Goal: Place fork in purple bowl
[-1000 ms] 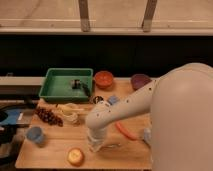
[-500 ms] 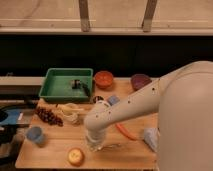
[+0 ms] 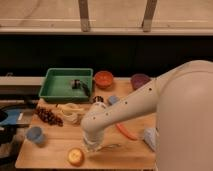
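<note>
The purple bowl (image 3: 140, 80) stands at the back right of the wooden table (image 3: 55, 150), to the right of an orange-red bowl (image 3: 104, 78). My white arm reaches down from the right. Its gripper (image 3: 94, 145) hangs low over the table's front, just right of a yellow-orange fruit (image 3: 76, 156). A thin silvery streak that looks like the fork (image 3: 111, 146) lies on the table right beside the gripper. I cannot make out whether the two touch.
A green tray (image 3: 60, 91) sits at the back left with a dark object inside. Grapes (image 3: 48, 116) and bananas (image 3: 71, 113) lie below it. A blue cup (image 3: 35, 135) stands front left. An orange carrot (image 3: 127, 132) and a pale blue object (image 3: 150, 138) lie to the right.
The arm's lower end has shifted very slightly to the left. The objects on the table lie where they were.
</note>
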`<state>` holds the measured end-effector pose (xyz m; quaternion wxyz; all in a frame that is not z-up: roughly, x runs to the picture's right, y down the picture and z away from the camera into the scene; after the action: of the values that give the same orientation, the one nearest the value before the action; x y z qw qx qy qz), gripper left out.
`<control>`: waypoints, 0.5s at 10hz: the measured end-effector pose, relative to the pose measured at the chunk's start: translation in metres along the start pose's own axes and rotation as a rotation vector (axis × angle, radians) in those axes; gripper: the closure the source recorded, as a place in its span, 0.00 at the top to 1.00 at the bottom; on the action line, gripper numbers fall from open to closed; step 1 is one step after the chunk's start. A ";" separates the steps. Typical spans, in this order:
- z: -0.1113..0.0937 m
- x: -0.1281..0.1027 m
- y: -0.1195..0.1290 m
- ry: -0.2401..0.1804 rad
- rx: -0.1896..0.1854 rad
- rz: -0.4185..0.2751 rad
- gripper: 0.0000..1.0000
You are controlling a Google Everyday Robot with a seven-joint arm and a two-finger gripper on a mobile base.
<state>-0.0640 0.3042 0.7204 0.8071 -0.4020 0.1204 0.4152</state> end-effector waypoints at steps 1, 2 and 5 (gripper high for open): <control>0.001 0.000 0.001 0.001 -0.003 -0.003 0.61; 0.002 0.000 0.003 0.002 -0.006 -0.010 0.61; 0.007 -0.003 0.007 0.010 -0.014 -0.019 0.61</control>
<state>-0.0721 0.3094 0.7228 0.8077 -0.4108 0.1178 0.4062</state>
